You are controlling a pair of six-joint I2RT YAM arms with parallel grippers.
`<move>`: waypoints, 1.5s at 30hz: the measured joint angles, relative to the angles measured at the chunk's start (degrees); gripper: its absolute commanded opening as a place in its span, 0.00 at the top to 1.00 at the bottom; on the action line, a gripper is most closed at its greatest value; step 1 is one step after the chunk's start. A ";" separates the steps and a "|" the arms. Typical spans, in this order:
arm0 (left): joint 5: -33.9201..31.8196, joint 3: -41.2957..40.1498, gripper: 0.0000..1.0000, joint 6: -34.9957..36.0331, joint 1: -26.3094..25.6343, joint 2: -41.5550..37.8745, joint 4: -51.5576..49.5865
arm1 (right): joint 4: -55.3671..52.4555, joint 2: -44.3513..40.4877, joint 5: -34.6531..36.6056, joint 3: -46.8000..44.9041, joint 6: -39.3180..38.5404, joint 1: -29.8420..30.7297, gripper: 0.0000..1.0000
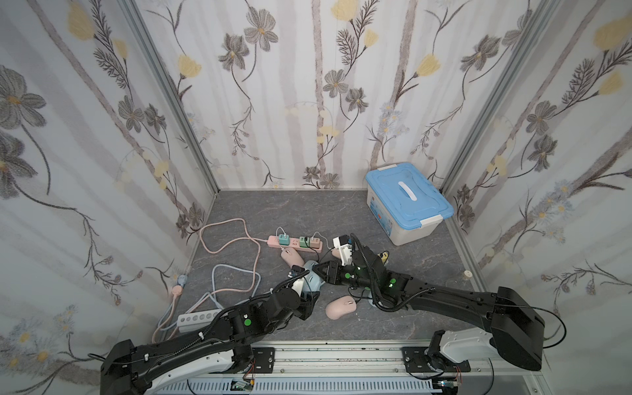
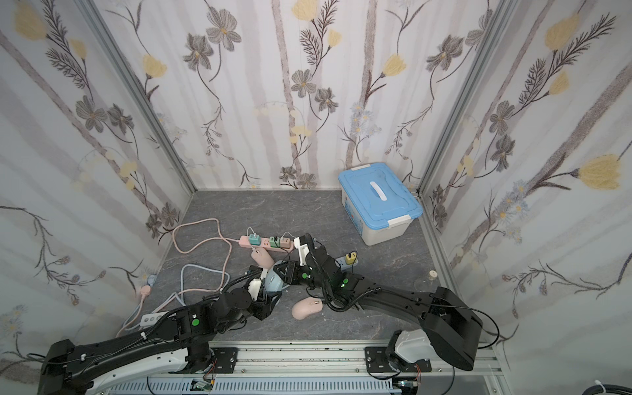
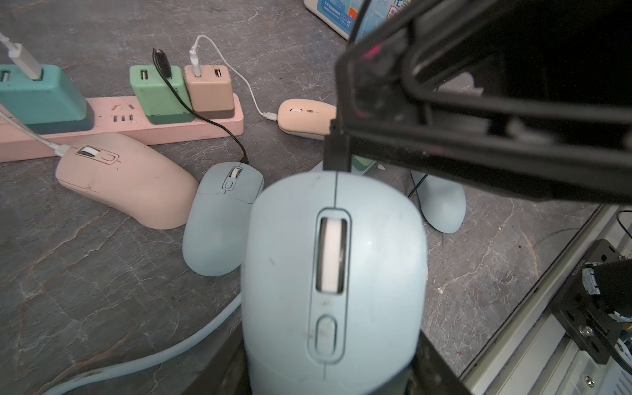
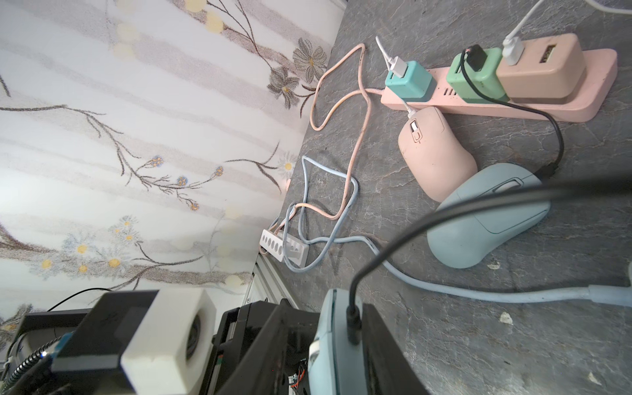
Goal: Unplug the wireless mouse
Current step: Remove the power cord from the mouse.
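- Two grippers meet at one light blue mouse (image 3: 333, 273), which is near the middle of the grey table (image 1: 273, 212), on the robot's side of the pink power strip (image 3: 212, 126)
- Left gripper (image 3: 331, 367): jaws closed on the mouse's two sides toward its tail end; the mouse sits scroll wheel up and looks lifted clear of the table
- Right gripper (image 4: 335, 335): its fingers stand either side of the mouse's nose and of the black plug (image 4: 353, 325) seated there; the gap is narrow; whether they actually pinch the plug I cannot tell
- Black cable (image 4: 444, 208): arcs up from the plug and runs out of the right wrist view; the plug is in the mouse
- Several other mice lie around:
  - a pink mouse (image 3: 126, 178) is up against the strip, with a white lead in its nose
  - a second light blue mouse (image 3: 219, 219) is just beside it, wired by a black lead to the green charger (image 3: 157, 92)
  - a flat peach mouse (image 3: 304, 116) is on a white lead from the tan charger (image 3: 208, 89)
  - a loose pink mouse (image 1: 342, 306) is between the two arms, nearer the front edge
- Blue-lidded box (image 1: 407, 201): far right corner, well apart from the mice
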 measured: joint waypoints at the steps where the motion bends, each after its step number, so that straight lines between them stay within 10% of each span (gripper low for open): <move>1: 0.11 0.00 1.00 0.00 0.00 0.00 0.09 | 0.04 0.24 0.00 0.04 0.07 0.00 0.65; 26: -0.42 -0.20 1.00 -1.16 -0.13 0.09 0.85 | 1.88 2.60 0.48 0.04 1.75 -0.20 1.00; 45: 1.90 1.18 1.00 -6.62 -0.46 -0.02 -5.77 | 8.66 2.91 -0.98 -1.27 -0.24 -2.34 1.00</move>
